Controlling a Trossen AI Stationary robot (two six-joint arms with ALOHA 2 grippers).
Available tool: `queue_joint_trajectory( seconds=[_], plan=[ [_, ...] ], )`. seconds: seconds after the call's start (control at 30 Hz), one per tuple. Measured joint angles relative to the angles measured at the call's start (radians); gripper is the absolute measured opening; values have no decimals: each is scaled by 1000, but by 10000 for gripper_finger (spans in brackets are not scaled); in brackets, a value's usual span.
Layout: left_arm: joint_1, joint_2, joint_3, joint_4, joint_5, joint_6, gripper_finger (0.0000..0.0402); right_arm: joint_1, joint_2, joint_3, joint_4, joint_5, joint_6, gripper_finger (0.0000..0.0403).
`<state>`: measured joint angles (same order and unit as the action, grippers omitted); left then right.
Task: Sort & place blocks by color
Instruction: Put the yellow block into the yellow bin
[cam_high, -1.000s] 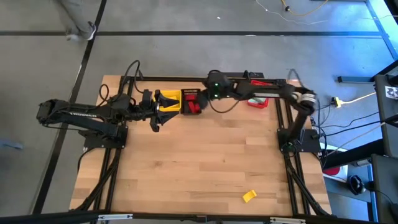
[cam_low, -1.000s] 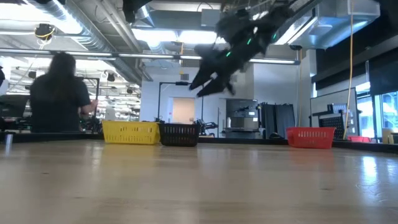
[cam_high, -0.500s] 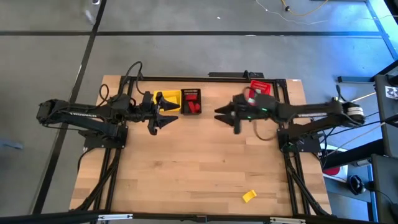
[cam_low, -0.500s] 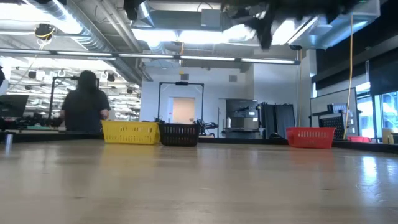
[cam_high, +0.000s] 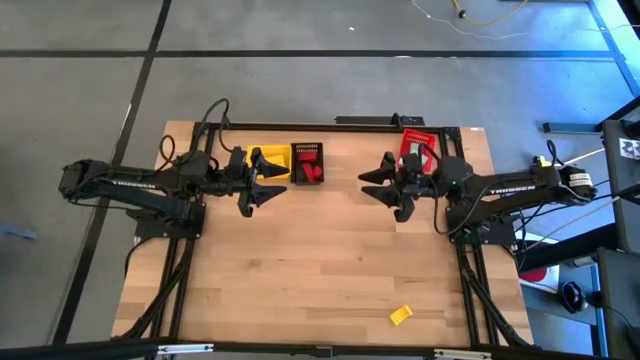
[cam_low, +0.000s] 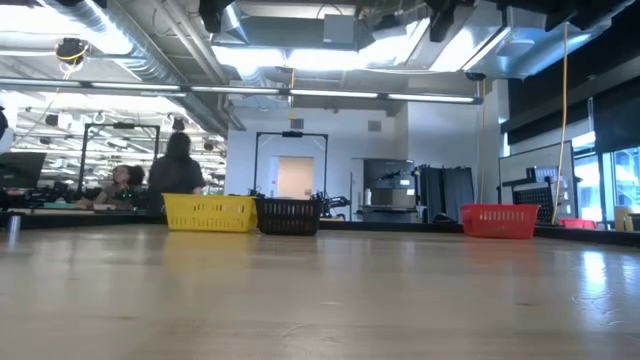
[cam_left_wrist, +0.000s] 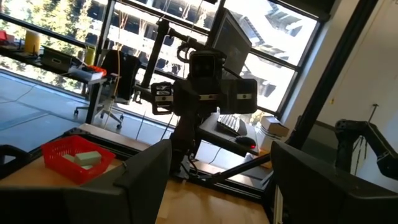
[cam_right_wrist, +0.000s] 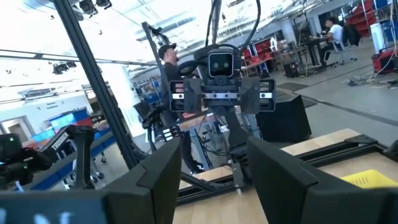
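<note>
Both grippers hover open above the table and hold nothing. My left gripper is beside the yellow basket. My right gripper hangs just left of the red basket. Red blocks lie in the black basket. A pale teal block lies in the red basket. One yellow block rests flat on the table near its near edge. The left wrist view shows my open left gripper, and the right wrist view my open right gripper.
The three baskets stand in a row along the table's far edge: yellow basket, black basket, red basket. The wooden table is bare between the arms and the yellow block. A person stands in the room beyond.
My right gripper has drawn back from over the black basket toward the table's right edge and now hangs beside the red basket, out of the low view. My left arm has kept still. The person in the room behind has walked toward the right.
</note>
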<state>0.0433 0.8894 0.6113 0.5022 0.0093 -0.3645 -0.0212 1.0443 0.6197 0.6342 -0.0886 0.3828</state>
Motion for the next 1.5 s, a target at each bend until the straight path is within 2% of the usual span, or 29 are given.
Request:
queue_joint_trajectory(
  seconds=[0.7,0.77,0.87,1.03,1.13,1.33,1.5],
  plan=[
    [0,0,0,-1,-23,-2,267,0,0,0,0,16,-18,182],
    [0,0,0,-1,-23,-2,267,0,0,0,0,15,22,182],
    [0,0,0,-1,-23,-3,267,0,0,0,-18,-26,177,182],
    [0,0,0,-1,-23,-4,267,29,0,0,-159,-281,565,182],
    [0,0,0,-1,-23,-4,267,117,0,0,-327,-366,746,182],
    [0,0,0,-2,-23,-46,267,426,1,0,-648,-325,1108,182],
    [0,0,0,-2,-23,-45,267,673,6,0,-856,-148,1484,182]
  ],
)
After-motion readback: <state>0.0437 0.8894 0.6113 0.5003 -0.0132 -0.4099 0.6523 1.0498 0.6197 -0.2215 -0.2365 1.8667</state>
